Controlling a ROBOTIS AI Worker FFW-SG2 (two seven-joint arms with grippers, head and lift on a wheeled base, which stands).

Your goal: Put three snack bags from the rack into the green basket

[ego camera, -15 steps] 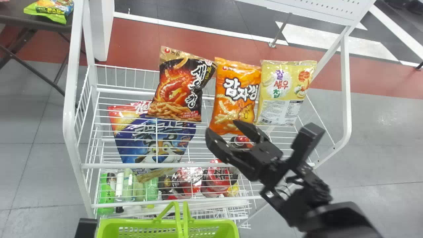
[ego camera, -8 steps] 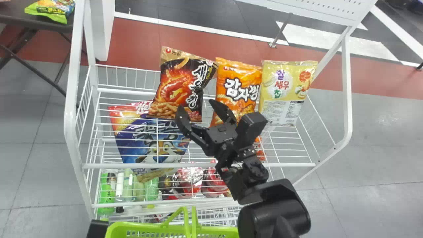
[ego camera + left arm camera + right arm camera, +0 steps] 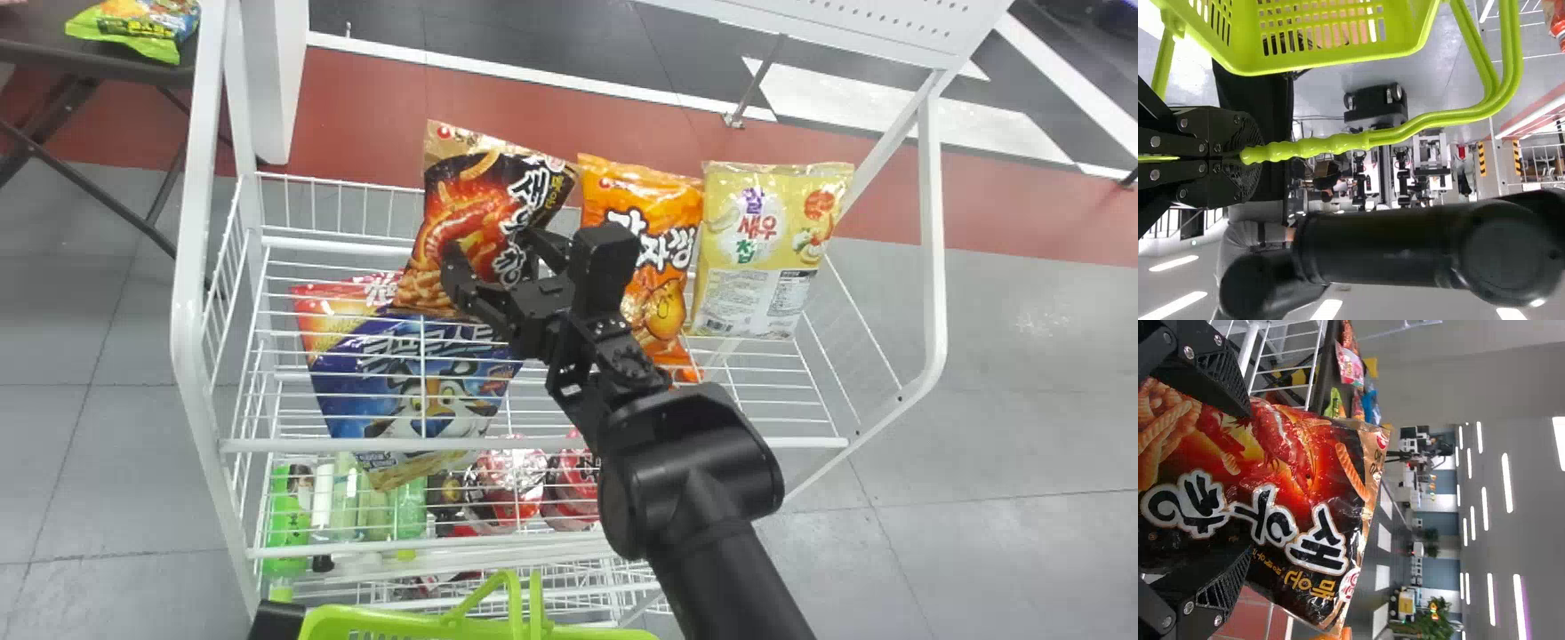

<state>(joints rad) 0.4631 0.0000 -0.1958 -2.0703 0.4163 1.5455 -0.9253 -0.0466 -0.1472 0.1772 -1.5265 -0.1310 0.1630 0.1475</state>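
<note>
Your right hand (image 3: 492,243): fingers apart, at the dark snack bag (image 3: 498,182)
Your left hand (image 3: 277,620): clamped on the basket handle (image 3: 1391,137)

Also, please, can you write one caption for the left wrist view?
Left gripper closed on the handle of the green basket.

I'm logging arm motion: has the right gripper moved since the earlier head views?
Yes: the right gripper has moved left, farther from the yellow snack bag, to the black-and-red snack bag.
</note>
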